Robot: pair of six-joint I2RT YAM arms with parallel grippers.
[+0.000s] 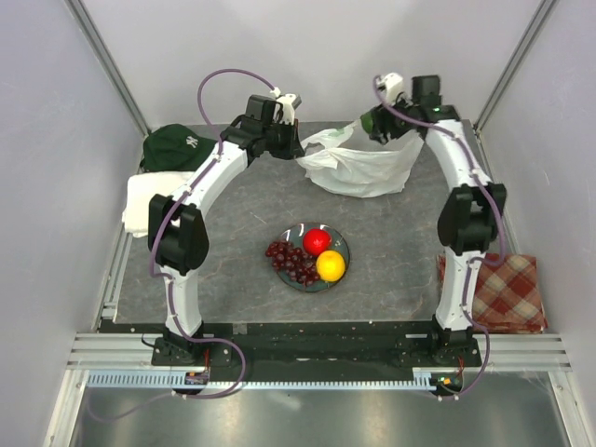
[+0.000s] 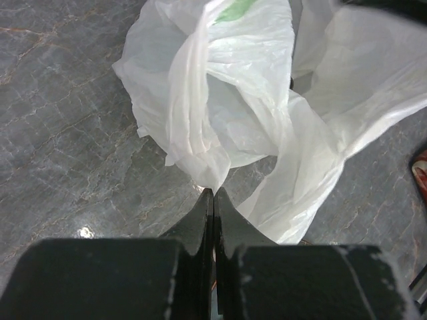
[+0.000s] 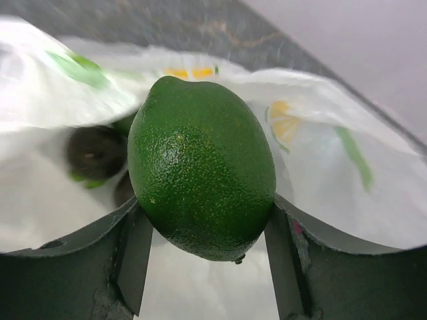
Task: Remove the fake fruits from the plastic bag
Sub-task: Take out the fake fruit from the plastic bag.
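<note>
Nearest the arm bases, the plate (image 1: 342,241) already carries the grapes (image 1: 291,261), an apple (image 1: 317,241) and an orange fruit (image 1: 331,266). Its far rim looks like the only bare spot. A checked cloth (image 1: 507,289) lies well off to the right.

Farther out, the bag (image 1: 363,168) sprawls on the table (image 1: 400,242). The left claw (image 2: 213,200) is closed tight, with a fold of the bag's edge drawn to its tips. The right claw (image 3: 203,217) is clamped across the middle of the green fruit (image 3: 200,167), above the bag mouth. A dark fruit (image 3: 95,152) remains inside.

Step in hand, by my judgement: put the green fruit into the bag.
- Keep clear of the film while lowering, since thin plastic catches easily on fingers.
- The left pinch should hold the bag down while the right arm leaves.
- Set the fruit down low; it is oval and glossy and likely to roll.

Room: open table lies between bag and plate. The back wall stands close behind both claws, and a cap (image 1: 179,144) sits by the left edge, so the retreat should run toward the bases.
</note>
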